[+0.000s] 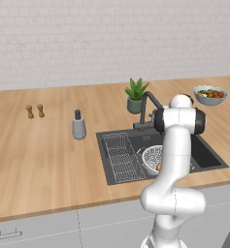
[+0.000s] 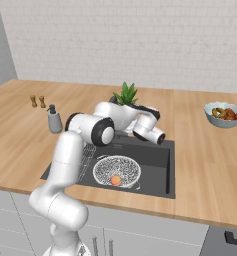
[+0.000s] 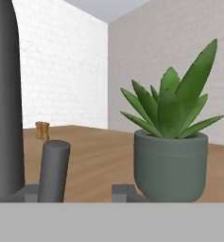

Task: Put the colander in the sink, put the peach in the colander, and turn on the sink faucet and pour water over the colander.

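A long wooden counter (image 1: 43, 155) runs under a white brick wall (image 1: 87, 38), with pale cabinet fronts below its front edge. Set into it is the dark sink (image 2: 157, 172), directly beneath the arm's hand. The gripper (image 3: 87, 191) sits low at the back of the basin, right against the sink faucet (image 1: 148, 107); in the hand view the faucet's dark column rises at the left, its short lever (image 3: 53, 170) stands just by the finger tips, and a potted plant (image 3: 172, 151) is close ahead on the right. The fingers are parted.

Below and in front of the gripper, the colander (image 2: 117, 171) rests in the sink with the peach (image 2: 115, 180) inside it, beside a wire rack (image 1: 120, 157). Farther off to one side stands a soap dispenser (image 1: 78, 125) and two small shakers (image 1: 35, 111); well off to the other side sits a bowl of food (image 2: 224, 114).
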You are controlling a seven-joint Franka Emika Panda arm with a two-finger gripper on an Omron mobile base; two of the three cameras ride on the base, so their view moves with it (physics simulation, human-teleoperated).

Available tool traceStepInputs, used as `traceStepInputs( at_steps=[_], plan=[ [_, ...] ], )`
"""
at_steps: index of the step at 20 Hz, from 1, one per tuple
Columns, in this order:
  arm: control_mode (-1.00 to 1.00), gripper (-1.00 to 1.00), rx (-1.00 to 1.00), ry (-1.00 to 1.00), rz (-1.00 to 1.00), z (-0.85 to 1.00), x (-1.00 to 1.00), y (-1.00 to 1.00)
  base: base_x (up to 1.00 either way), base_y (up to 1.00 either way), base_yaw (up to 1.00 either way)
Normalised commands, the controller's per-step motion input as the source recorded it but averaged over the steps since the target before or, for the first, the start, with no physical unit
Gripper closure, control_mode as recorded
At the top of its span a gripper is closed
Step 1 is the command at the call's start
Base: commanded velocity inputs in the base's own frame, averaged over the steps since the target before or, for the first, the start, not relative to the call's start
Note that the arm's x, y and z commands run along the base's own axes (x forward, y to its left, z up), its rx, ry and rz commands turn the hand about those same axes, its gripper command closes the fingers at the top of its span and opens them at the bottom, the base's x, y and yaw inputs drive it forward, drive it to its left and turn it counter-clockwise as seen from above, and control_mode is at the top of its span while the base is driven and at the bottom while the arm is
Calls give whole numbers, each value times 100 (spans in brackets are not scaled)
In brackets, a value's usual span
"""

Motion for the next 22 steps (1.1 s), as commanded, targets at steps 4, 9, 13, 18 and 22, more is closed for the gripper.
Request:
traceStepInputs(
  at_steps=[4,9,13,18,22],
  plan=[
    [-100,100,0,0,-1,-16,5,-62,0,0,0],
    [-100,100,0,2,-1,-21,3,-63,0,0,0],
    [-100,100,0,3,-1,-26,0,-62,0,0,0],
    [-100,100,0,1,-1,-19,0,-51,0,0,0],
    [-100,100,0,0,-2,0,-32,-19,0,0,0]
  ],
)
